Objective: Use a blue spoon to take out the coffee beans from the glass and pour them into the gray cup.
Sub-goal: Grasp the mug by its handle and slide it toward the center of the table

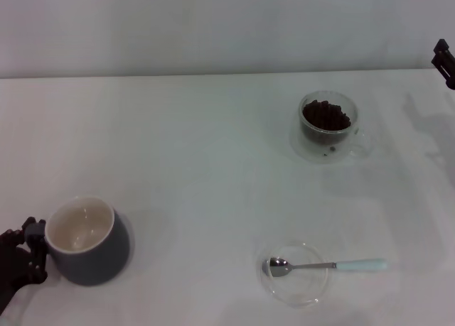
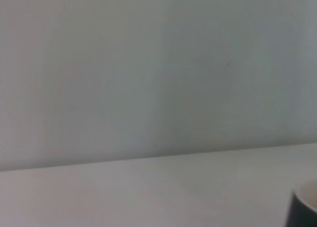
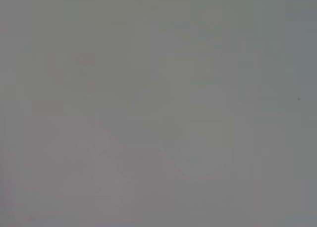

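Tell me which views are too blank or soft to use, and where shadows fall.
Head view: even light; gray cup and glass cast faint shadows to their right. Left wrist view: soft wall and table, only a cup edge. Right wrist view: featureless gray, unusable.

Head view high, looking down; left wrist low, sharing gray cup (image 1: 89, 241).

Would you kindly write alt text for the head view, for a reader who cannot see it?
A white table holds a gray cup at near left, the left pincer at its side. A blue spoon rests with its bowl in a clear dish; the glass of coffee beans stands beyond.
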Motion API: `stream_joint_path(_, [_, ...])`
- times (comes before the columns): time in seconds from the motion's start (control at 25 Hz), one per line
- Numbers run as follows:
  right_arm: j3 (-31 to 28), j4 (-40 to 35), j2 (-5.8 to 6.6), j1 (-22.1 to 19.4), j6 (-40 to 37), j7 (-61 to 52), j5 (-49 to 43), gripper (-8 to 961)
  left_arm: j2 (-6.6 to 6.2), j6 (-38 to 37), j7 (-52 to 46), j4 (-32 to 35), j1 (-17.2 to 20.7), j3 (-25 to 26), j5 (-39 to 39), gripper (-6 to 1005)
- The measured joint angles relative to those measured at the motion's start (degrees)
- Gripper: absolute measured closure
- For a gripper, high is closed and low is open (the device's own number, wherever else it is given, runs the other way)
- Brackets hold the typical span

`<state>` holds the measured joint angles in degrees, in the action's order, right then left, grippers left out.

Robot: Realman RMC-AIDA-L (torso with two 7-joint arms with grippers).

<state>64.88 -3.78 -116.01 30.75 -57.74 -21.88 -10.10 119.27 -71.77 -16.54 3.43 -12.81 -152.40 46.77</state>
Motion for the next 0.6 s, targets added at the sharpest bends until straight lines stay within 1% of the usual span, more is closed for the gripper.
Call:
stream_joint_path(0.32, [0.28,0.01,0.0,0.25,0.0,0.0,0.0,82,0.17,0.09,0.14,1.46,-0.76,0.41,0.24,886])
stream_joint_path(0.6, [0.38,0.0,-0.09,0.48,-0.08,0.0,0.0,82,0.24,0.31,1.37,2.41,-2.89,0.14,0.05,885])
